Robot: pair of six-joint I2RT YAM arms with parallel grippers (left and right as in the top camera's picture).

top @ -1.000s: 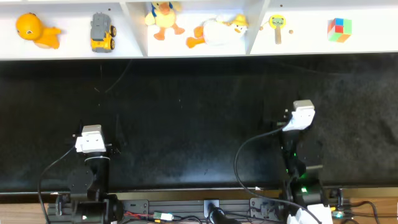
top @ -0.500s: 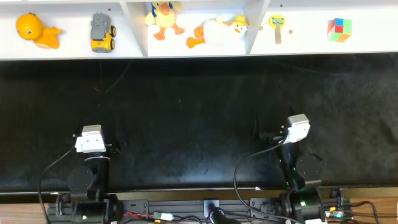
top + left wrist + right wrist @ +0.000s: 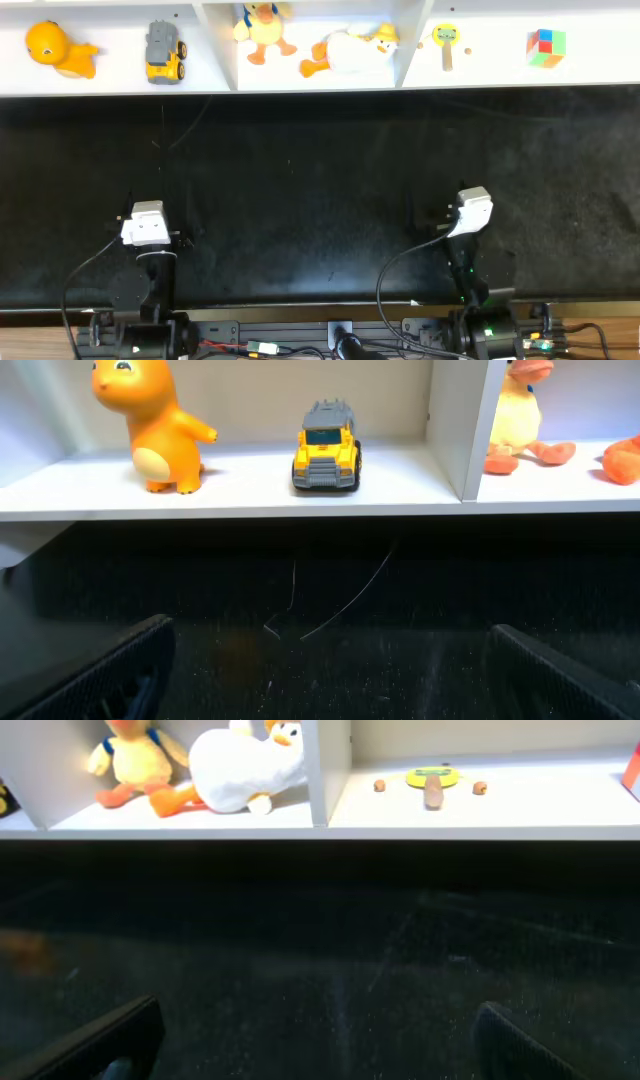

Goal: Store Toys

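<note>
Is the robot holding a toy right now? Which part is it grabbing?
No, nothing is held. The left tool and right tool are both open and empty over the black mat.

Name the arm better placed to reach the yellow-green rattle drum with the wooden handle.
Right, probably. The right gripper stands nearer that side, its wrist view facing the yellow-green rattle drum; the left gripper faces the yellow toy truck, far across.

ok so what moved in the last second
The right pincer pulled back toward its base, slightly leftward in the top view, open and empty. The left pincer, the yellow toy truck and the other toys on the white shelf stayed put.
</note>
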